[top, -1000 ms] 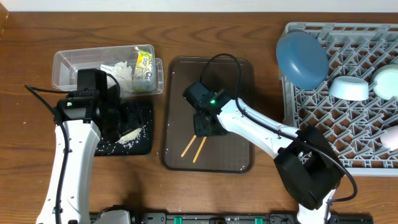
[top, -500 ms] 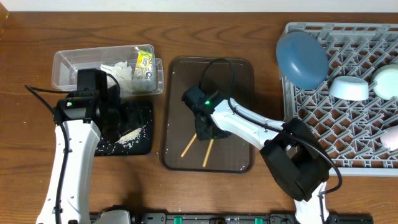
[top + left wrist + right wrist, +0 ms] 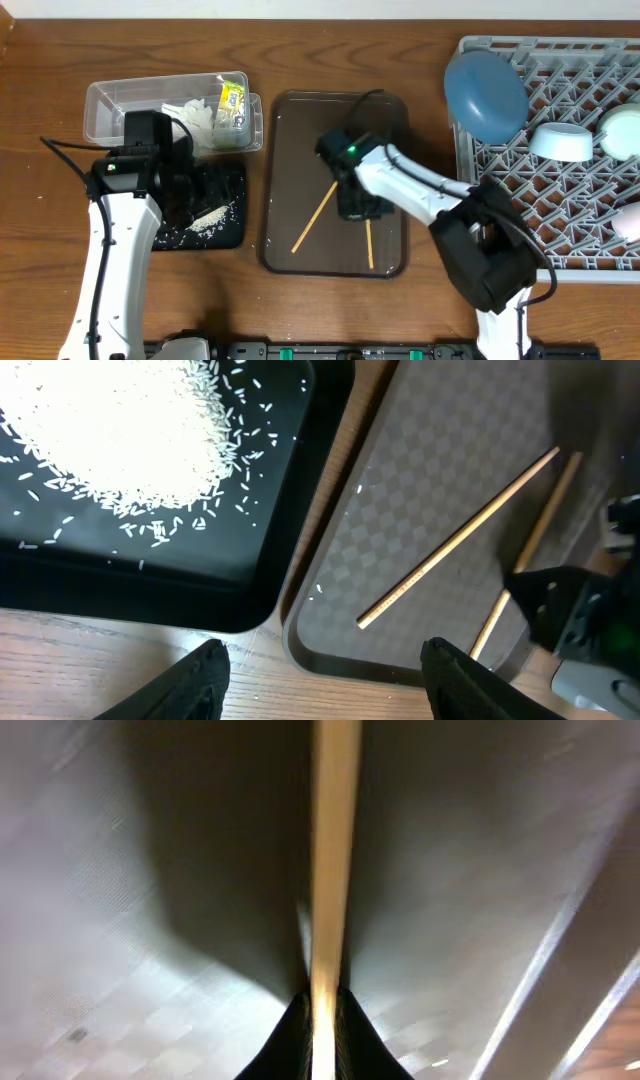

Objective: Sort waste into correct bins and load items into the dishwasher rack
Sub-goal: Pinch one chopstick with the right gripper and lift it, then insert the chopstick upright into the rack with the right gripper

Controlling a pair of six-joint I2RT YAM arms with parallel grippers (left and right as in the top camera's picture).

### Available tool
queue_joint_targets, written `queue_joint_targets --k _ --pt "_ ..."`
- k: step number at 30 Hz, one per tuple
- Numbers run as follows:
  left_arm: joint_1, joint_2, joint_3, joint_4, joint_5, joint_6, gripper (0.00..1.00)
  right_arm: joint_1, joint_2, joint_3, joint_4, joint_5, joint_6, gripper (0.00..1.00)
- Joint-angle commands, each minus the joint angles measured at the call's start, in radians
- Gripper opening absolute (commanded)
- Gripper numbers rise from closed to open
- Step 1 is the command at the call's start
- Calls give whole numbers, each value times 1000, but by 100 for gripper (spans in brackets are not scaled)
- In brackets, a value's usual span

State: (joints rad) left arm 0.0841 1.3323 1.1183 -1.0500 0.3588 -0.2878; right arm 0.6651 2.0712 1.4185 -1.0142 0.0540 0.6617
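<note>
Right gripper (image 3: pixel 360 205) is down over the brown tray (image 3: pixel 285 130), jaws pinched tight on one chopstick (image 3: pixel 369 246), which sticks straight out from the fingertips toward the tray's near edge. The second chopstick (image 3: pixel 314 217) lies loose just beside it to the left, slanted across the tray floor and apart from the fingers. Over on the other side, the left gripper (image 3: pixel 330 680) hangs with its jaws apart and nothing between them, above the near corner of the black tray (image 3: pixel 232 235), the rice (image 3: pixel 120 430) heaped inside.
</note>
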Motion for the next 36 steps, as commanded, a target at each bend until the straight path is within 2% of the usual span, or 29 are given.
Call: queue_joint_targets --k 1,11,21,28,36 --pt "4 -6 5 -4 -13 6 65 -48 33 -13 0 31 -36 1" --pt "5 -6 5 -3 -13 6 65 -125 -9 -11 0 -10 -198 1" --pt "5 -6 5 -4 -13 6 65 -177 -299 -11 -6 27 -276 1" --pt "5 -6 5 -4 -13 6 65 -265 -412 -12 -145 88 -380 1" --pt "4 -6 5 -3 -13 6 65 -412 -414 -15 -279 192 -378 1"
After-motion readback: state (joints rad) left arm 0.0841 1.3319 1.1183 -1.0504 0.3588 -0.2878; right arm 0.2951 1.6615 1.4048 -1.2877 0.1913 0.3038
